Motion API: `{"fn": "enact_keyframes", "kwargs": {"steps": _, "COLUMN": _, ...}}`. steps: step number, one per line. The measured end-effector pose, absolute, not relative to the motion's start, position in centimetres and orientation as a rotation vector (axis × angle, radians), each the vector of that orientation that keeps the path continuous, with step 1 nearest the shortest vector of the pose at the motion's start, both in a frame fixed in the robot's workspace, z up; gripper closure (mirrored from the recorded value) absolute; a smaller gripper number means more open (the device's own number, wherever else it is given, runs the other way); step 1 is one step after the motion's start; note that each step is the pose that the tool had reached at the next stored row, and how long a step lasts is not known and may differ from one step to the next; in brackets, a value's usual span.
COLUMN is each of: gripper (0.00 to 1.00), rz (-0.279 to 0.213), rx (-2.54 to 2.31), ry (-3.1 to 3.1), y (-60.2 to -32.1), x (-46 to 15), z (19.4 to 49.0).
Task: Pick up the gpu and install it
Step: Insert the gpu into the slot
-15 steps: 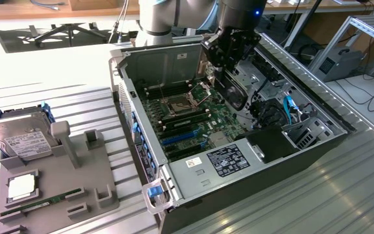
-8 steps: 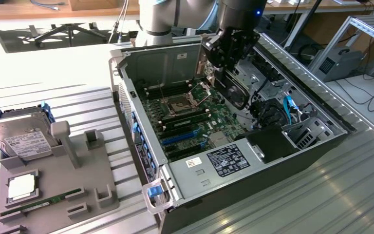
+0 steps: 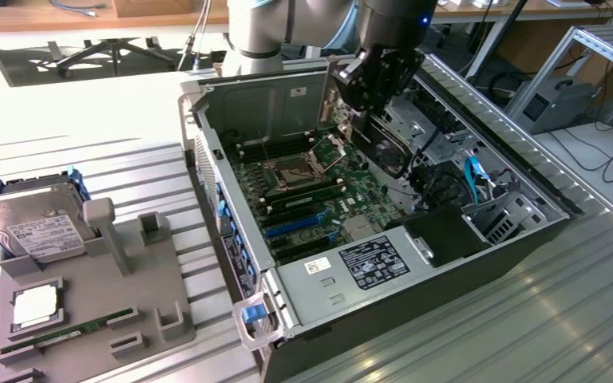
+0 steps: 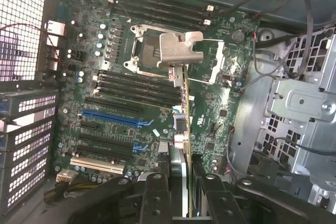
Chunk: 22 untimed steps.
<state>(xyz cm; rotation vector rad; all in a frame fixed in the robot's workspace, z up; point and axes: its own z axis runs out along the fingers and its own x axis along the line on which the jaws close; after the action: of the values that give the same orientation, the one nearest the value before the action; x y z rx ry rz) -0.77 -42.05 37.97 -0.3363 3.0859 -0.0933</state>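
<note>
On the slatted tabletop point(image 3: 541, 335) an open computer case point(image 3: 274, 100) lies on its side with its green motherboard point(image 3: 312, 195) exposed. At the exterior view's left, a grey holder point(image 3: 125, 319) carries a hard drive point(image 3: 35, 227) and a green RAM stick point(image 3: 61, 331). The arm reaches into the case, where the gpu point(image 4: 181, 124) is held edge-on over the motherboard beside the processor socket point(image 4: 147, 51), its silver bracket at the far end, and the pincer point(image 4: 184, 182) is pinching the gpu between its two dark fingers point(image 4: 156, 192).
</note>
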Motion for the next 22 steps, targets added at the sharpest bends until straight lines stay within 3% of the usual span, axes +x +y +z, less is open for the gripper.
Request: {"fn": "enact_keyframes", "kwargs": {"steps": 22, "gripper": 0.73, "rz": -0.089, "rx": -0.543, "ry": 3.052, "y": -42.05, "x": -0.77, "z": 37.97}}
